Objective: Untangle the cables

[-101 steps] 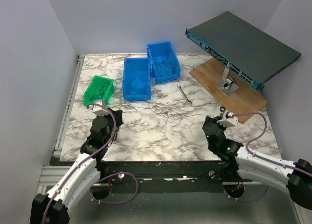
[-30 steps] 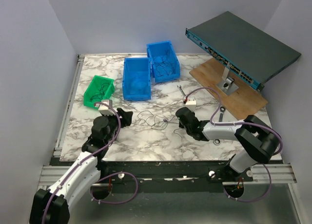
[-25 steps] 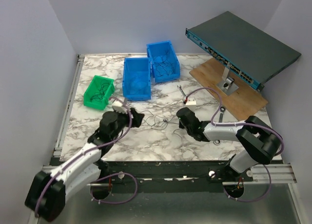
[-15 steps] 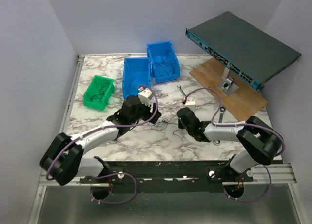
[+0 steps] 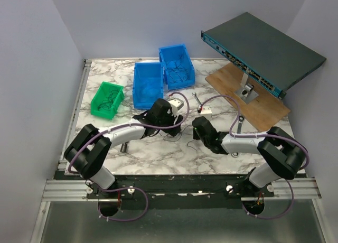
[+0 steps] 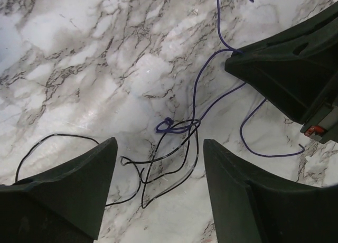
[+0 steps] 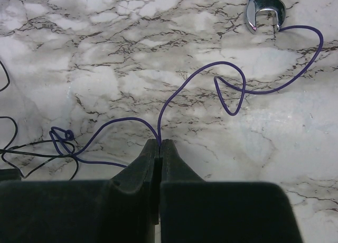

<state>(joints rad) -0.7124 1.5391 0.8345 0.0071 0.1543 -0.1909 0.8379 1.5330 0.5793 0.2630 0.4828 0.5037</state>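
The cables are a thin purple one and a thin black one, joined in a small knot on the marble table. My left gripper hangs open just above the black loops, one finger on each side of them, touching nothing. Facing it from the right, my right gripper is shut on the purple cable a little way from the knot. In the top view both grippers meet at mid-table, left gripper and right gripper, with the tangle between them.
A silver wrench lies by the purple cable's far end. A green bin and two blue bins with more wires stand at the back. A network switch rests tilted over a wooden board at the right.
My left arm has swung from the table's left side across to the tangle, and its jaws have opened. The right gripper has closed anew on the purple cable.
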